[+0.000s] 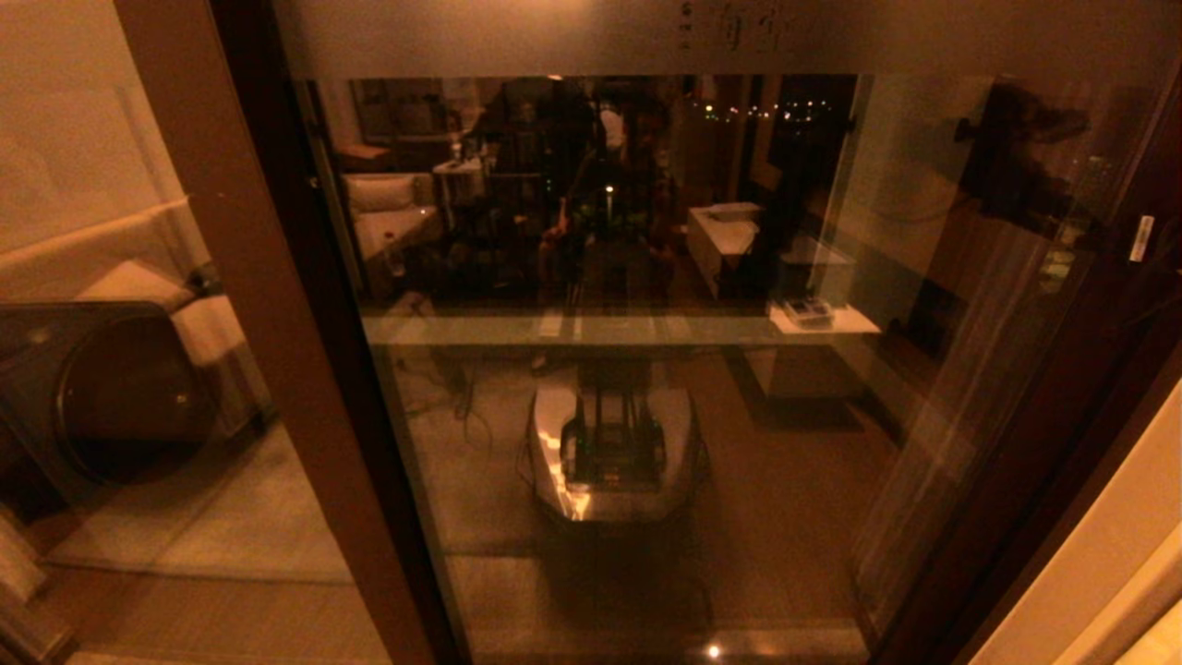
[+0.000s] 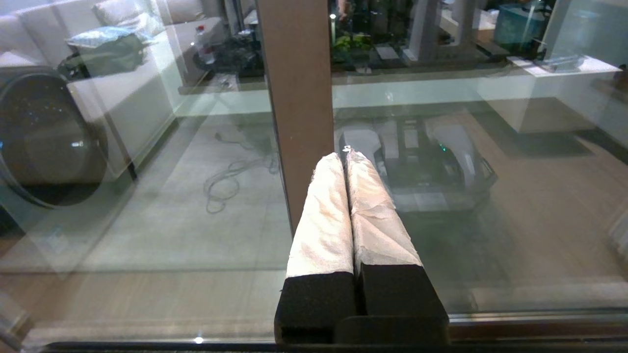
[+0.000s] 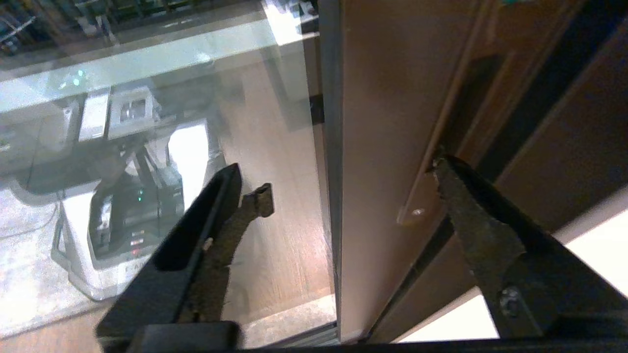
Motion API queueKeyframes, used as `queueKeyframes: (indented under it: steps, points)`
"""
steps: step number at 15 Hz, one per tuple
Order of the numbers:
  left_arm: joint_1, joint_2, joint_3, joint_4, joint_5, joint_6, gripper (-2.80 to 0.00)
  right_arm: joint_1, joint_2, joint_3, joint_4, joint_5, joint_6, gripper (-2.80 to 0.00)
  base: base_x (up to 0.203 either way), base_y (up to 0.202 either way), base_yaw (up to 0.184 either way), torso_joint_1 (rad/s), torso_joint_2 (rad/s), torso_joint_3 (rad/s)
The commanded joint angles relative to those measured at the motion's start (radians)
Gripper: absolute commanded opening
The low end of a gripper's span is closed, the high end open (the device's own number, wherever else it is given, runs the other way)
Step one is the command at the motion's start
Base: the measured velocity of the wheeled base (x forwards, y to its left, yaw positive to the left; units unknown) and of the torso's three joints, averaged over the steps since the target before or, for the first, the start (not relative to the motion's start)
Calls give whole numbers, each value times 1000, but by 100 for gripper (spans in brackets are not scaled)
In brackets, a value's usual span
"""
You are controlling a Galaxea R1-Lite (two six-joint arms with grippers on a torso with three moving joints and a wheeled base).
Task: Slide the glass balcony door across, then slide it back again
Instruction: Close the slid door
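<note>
The glass balcony door (image 1: 794, 434) fills the head view, with a frosted band of small characters (image 1: 729, 28) along its top. In the right wrist view its brown stile (image 3: 382, 122) runs between the fingers of my open right gripper (image 3: 351, 176). One fingertip (image 3: 444, 169) rests at the edge of the narrow dark handle slot (image 3: 473, 98), the other (image 3: 262, 193) hangs over the glass. My left gripper (image 2: 346, 154) is shut on nothing, its white-wrapped fingers pointing at a brown upright (image 2: 299, 98) between two panes. Only the right gripper shows, dimly, in the head view.
A washing machine with a round dark door (image 1: 120, 397) stands behind the glass at the left. A cream wall (image 1: 1108, 573) borders the frame at the right. My own base is mirrored in the pane (image 1: 614, 443). The floor track (image 3: 289, 336) runs below the door.
</note>
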Motion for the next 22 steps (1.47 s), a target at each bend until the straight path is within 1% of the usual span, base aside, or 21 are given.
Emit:
queueKeyframes:
  steps: [1, 4, 7, 9, 16, 22]
  points:
    - [0, 1, 31, -1, 0, 0, -280, 0, 42, -25, -1, 2, 0, 0, 0, 0, 0, 0, 0, 0]
    - [0, 1, 31, -1, 0, 0, -280, -13, 61, -51, -1, 3, -4, 0, 0, 0, 0, 0, 0, 0]
    - [0, 1, 31, -1, 0, 0, -280, -25, 64, -51, 1, 47, -8, 0, 0, 0, 0, 0, 0, 0]
    - [0, 1, 29, -1, 0, 0, -280, -25, 72, -51, 2, 57, -8, 0, 0, 0, 0, 0, 0, 0]
    - [0, 1, 31, -1, 0, 0, -280, -19, 107, -83, 5, 60, -2, 0, 0, 0, 0, 0, 0, 0]
    - [0, 1, 31, -1, 0, 0, -280, 4, 121, -91, 8, 59, 4, 0, 0, 0, 0, 0, 0, 0]
